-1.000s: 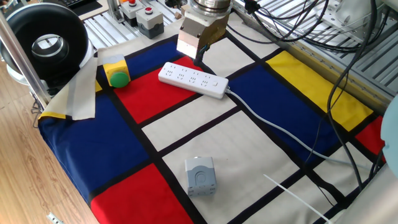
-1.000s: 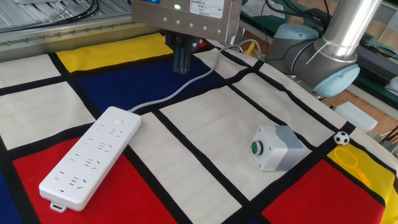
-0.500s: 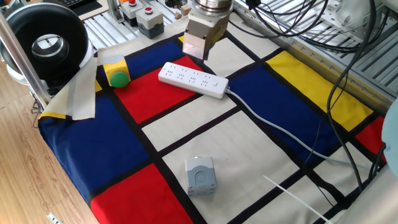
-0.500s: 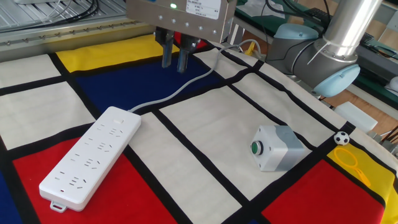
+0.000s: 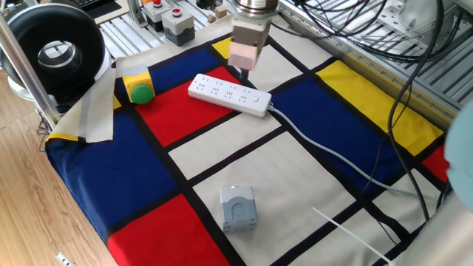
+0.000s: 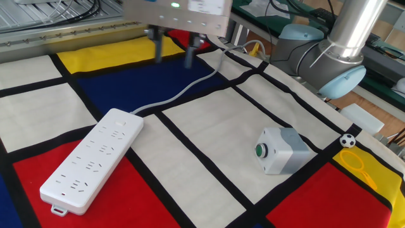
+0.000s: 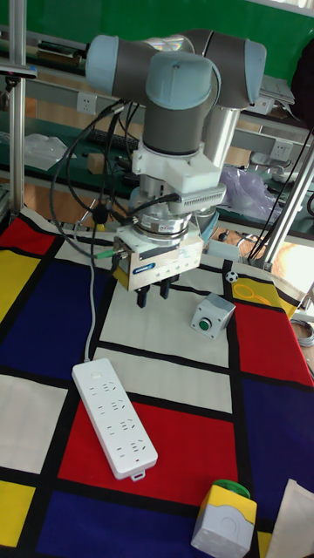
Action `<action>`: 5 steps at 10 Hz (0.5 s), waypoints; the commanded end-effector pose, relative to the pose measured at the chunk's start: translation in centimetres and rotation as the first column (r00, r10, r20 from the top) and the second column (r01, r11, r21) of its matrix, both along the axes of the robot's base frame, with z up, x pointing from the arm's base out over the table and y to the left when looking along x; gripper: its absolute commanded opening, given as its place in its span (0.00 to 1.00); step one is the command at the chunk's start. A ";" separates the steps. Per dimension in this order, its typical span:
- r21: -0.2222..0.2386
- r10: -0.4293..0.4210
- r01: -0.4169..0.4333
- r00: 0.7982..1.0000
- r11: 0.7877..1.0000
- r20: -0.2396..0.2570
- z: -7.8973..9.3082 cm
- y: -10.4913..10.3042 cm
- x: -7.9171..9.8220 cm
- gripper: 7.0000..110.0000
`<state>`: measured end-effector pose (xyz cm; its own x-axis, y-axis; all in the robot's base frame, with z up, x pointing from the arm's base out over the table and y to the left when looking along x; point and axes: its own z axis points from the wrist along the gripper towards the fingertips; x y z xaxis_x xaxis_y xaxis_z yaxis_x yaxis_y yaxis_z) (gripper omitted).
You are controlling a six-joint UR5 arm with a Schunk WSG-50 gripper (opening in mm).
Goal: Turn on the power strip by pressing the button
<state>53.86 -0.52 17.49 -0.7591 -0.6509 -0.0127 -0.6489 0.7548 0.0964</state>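
The hand [image 6: 172,52] hangs above the tabletop [image 6: 209,158], its two dark metal fingers [image 6: 157,48] spread with a clear gap and holding nothing; its top is cut off. One long, flat white plastic power strip [image 6: 92,159] lies apart, on the red panel. Its button [image 5: 256,97] is barely discernible. One grey box [image 6: 282,150] sits nearby.

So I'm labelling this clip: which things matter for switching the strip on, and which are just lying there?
For the job:
- power strip
- its button, at the cable end
- gripper, fingers open, hovering above the cloth

Just lying about:
- grey box
- green dome button
- small soccer ball
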 end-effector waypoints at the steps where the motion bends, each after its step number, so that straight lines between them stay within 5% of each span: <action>1: 0.002 0.147 -0.147 0.989 0.989 0.000 -1.8 -2.8 1.9 0.36; 2: -0.011 0.177 -0.177 0.984 0.984 0.004 -2.6 -3.8 3.1 0.57; 5: -0.045 0.267 -0.265 0.963 0.963 0.043 -5.3 -5.7 6.1 0.57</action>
